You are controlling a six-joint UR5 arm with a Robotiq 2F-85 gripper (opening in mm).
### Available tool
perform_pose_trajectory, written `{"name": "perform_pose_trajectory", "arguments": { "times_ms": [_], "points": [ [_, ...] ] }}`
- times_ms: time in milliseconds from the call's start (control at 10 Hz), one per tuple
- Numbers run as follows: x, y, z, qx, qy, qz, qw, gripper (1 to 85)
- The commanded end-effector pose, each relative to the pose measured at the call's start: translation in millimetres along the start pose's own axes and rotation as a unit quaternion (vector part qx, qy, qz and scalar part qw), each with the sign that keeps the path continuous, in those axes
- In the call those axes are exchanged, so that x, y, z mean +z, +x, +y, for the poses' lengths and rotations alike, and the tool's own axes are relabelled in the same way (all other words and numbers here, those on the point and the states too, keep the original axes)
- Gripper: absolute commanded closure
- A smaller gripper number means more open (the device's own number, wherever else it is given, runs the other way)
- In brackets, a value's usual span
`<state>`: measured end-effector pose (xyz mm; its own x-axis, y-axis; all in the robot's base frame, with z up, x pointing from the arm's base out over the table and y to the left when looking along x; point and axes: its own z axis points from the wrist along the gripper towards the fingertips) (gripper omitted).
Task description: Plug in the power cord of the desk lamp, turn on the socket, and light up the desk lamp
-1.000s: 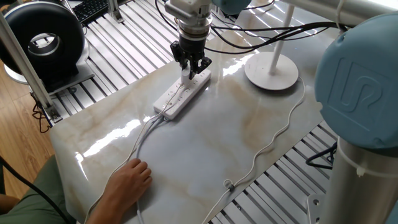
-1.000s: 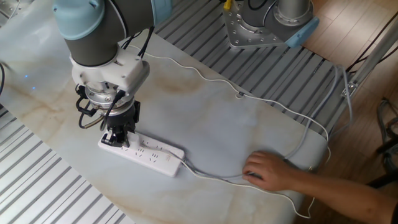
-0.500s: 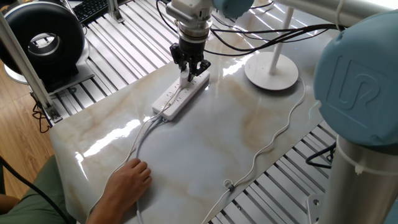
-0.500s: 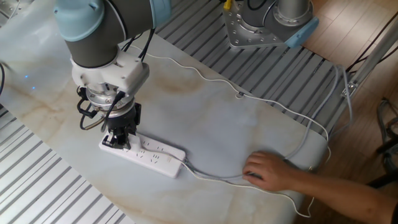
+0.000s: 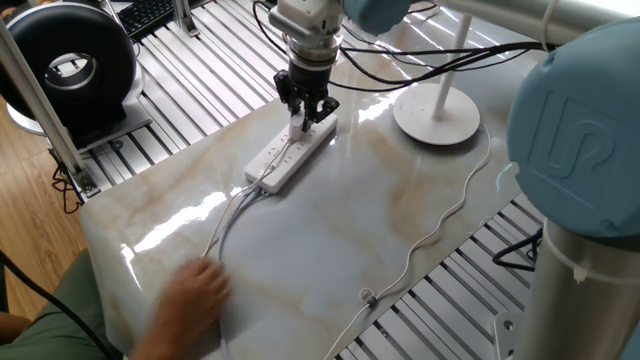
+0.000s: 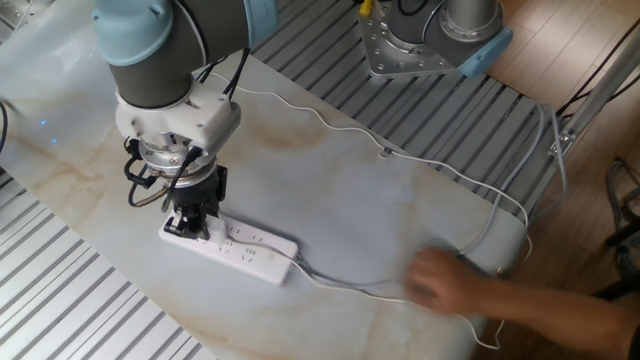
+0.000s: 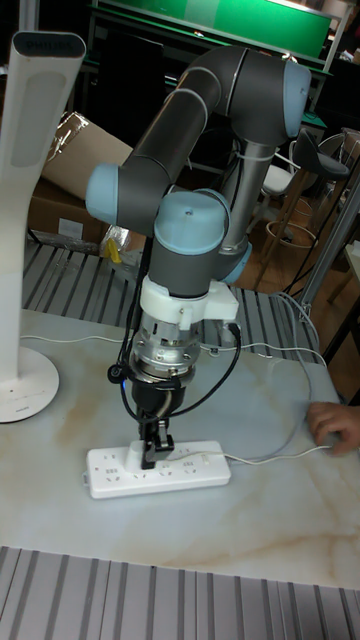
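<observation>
The socket (image 5: 290, 150) is a long white strip lying on the marble table. My gripper (image 5: 307, 112) stands upright over the strip's far end, fingertips down on it and close together, shut on what looks like the small white plug. The tall fixed view shows the gripper (image 7: 152, 450) touching the socket (image 7: 190, 470). From the other side the gripper (image 6: 190, 220) sits on the socket's (image 6: 245, 252) left end. The power cord (image 5: 455, 205) winds from the desk lamp (image 5: 437, 115) along the table's right edge. The desk lamp (image 7: 25, 200) stands at the back right.
A person's hand (image 5: 195, 290) moves along the cables at the table's near end, also seen as a hand (image 6: 445, 285) at right. A black round fan-like device (image 5: 68, 62) stands off the table at back left. Slatted metal frame (image 5: 190, 80) surrounds the marble top.
The person's hand has started moving and is now blurred, sliding along the cables. My gripper has shifted only slightly on the socket's far end.
</observation>
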<state>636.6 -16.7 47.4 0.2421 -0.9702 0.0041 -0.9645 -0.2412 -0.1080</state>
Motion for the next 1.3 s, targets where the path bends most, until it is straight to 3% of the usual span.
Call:
{"name": "perform_pose_trajectory", "arguments": {
  "times_ms": [0,200,500,700,800,900,1100,1200],
  "points": [
    [-7.3,10.7,9.1,0.017,-0.011,0.019,0.9996,29.7],
    [-15.7,4.5,19.1,0.036,-0.026,0.011,0.9989,24.3],
    [-42.4,7.6,31.3,0.096,-0.047,0.033,0.9937,30.3],
    [-56.4,8.2,41.6,0.186,-0.062,0.054,0.9792,44.0],
    [-57.1,2.7,48.4,0.260,-0.071,0.053,0.9615,73.3],
    [-56.3,-9.2,55.2,0.332,-0.088,0.043,0.9382,84.7],
    [-57.8,-38.5,68.5,0.447,-0.133,0.022,0.8844,84.7],
    [-59.2,-53.2,72.2,0.497,-0.153,0.014,0.8542,84.7]
  ]
}}
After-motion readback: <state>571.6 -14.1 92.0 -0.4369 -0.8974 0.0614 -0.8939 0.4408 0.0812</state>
